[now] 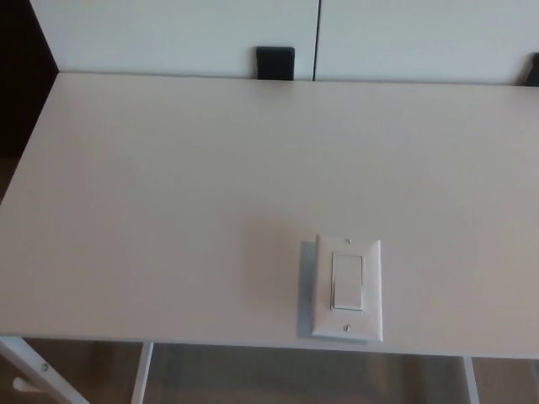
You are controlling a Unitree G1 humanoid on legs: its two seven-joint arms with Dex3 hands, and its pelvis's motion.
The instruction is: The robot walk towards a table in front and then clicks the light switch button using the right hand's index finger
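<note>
A white light switch plate [348, 288] lies flat on the white table [168, 185], close to the table's front edge and a little right of centre. Its rocker button [347, 281] sits in the middle of the plate, with a small screw above and below it. Neither of my hands nor any part of my arms shows in the head view.
The table's front edge [210, 341] runs across the bottom, with white frame legs [34, 374] and floor below it. A white panel wall [168, 34] stands behind the table, with a black bracket [275, 62] at its base and another at the far right [532, 69].
</note>
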